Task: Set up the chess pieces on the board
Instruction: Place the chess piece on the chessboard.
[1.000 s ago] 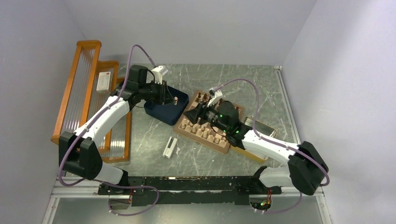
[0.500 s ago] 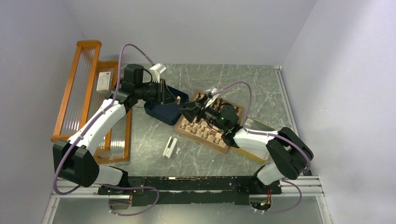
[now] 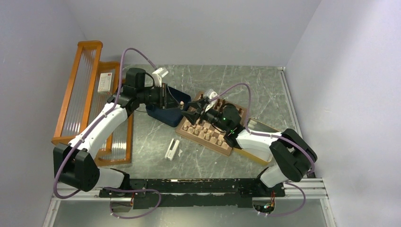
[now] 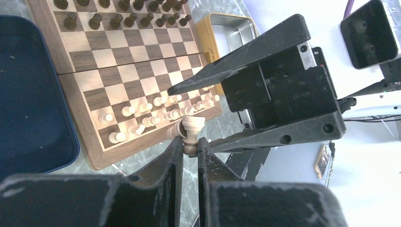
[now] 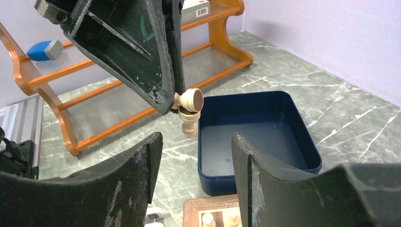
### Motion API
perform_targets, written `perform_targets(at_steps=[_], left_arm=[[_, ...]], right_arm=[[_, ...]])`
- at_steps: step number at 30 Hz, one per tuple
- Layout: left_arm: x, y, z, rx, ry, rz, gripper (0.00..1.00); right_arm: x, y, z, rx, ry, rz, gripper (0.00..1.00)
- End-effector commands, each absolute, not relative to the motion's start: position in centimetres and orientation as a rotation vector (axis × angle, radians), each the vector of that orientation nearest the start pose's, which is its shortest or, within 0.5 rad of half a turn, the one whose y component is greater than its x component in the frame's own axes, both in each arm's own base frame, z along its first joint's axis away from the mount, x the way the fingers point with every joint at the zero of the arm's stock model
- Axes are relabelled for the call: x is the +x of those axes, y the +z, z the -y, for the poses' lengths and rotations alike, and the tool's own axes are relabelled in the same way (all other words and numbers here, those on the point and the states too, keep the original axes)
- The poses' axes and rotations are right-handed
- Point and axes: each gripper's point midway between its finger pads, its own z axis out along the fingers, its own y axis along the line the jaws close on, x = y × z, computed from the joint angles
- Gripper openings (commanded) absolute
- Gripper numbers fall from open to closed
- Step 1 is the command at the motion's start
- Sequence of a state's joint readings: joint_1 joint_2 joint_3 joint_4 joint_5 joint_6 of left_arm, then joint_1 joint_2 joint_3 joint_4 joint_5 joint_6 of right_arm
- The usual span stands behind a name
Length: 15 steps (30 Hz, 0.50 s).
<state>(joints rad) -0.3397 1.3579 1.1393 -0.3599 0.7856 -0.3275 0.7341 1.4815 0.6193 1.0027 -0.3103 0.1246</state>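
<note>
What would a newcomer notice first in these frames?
A pale chess piece hangs in midair, pinched by the fingers of the left gripper, just beside the blue tray. The right gripper faces it with its fingers spread open and is not gripping it. On the board, dark pieces line the far edge and pale pieces the near one.
</note>
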Motion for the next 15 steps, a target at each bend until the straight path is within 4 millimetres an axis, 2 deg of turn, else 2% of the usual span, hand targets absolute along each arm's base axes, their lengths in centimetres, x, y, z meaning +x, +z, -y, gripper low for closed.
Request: perform_targets(at_steps=[1, 15], left_arm=[[27.98, 25.75, 24.57, 0.524, -1.282, -2.078, 0.05], [27.82, 25.44, 24.86, 0.506, -1.323, -2.069, 0.05]], right_arm=[[29.48, 23.51, -34.79, -0.733, 0.91, -1.253, 0.57], [29.38, 23.31, -35.51, -0.708, 0.971, -1.217, 0.5]])
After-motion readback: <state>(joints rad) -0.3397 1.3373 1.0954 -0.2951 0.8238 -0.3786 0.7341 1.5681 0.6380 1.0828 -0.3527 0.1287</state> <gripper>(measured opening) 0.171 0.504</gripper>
